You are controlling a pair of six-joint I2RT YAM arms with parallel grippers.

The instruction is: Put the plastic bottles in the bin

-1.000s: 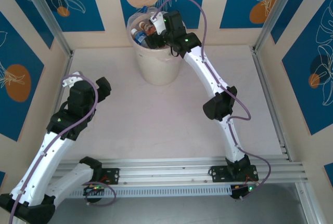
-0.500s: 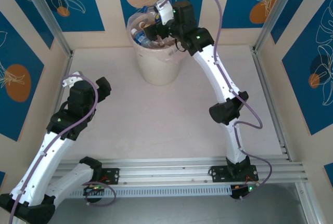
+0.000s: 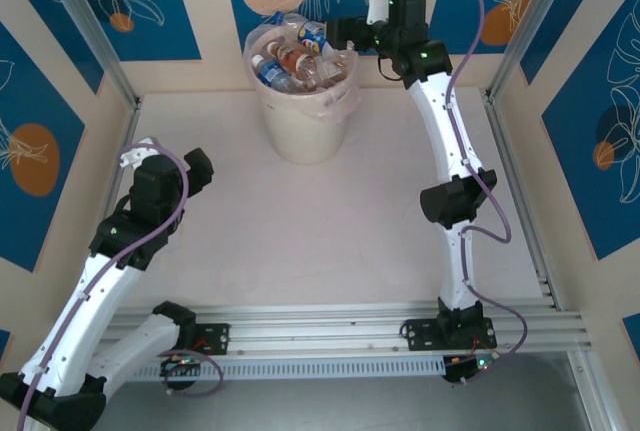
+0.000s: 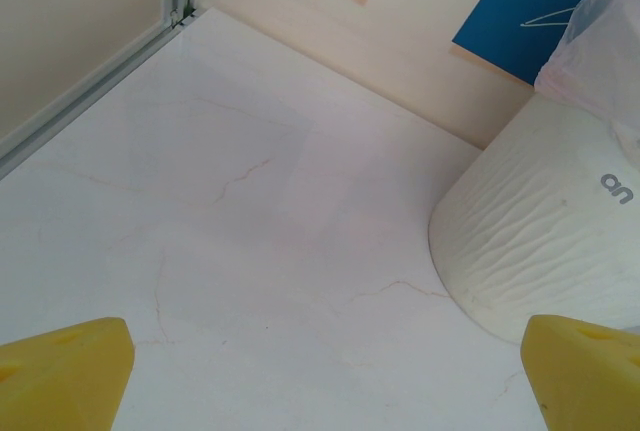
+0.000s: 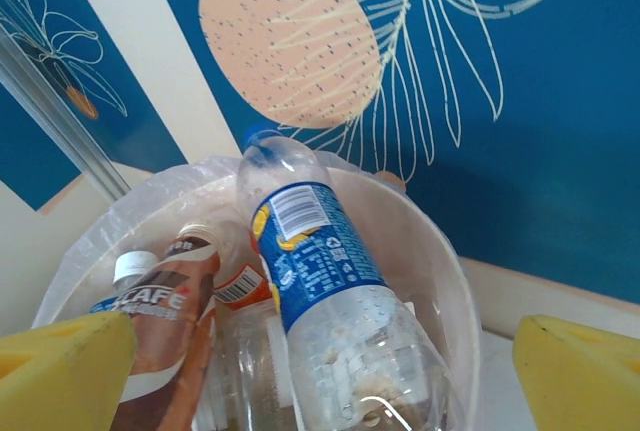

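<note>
Right arm reaches long toward the worktop's far edge, right tool spread wide and empty just beside the rim of the bin. The plastic bottles lie heaped inside it. Left arm sits folded by the left edge, left tool gaping, holding nothing

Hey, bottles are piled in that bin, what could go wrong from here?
The clear blue-labelled plastic bottle lies atop a heap reaching the round pale cream plastic bin's rim; it might roll out. The right arm's open jaws hang close to the clear liner bag and could snag it.
</note>
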